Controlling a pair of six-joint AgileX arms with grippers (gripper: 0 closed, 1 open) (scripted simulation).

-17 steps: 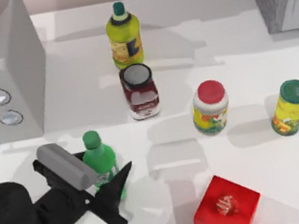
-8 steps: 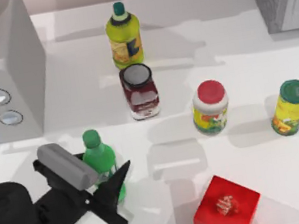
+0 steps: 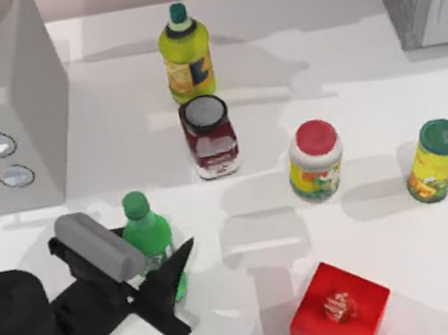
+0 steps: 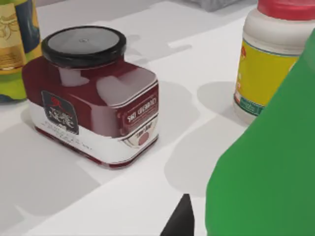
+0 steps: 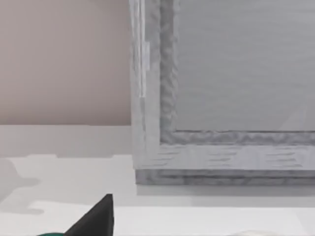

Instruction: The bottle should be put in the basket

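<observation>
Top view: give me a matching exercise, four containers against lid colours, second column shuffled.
Column one:
1. bright green soda bottle, at the left pincer
2. dark red jar
3. white and yellow jar
4. yellow-green bottle

Column two:
A. red lid
B. dark green cap
C. bright green cap
D. black-rimmed grey lid

Pairs: 1-C, 2-D, 3-A, 4-B
</observation>
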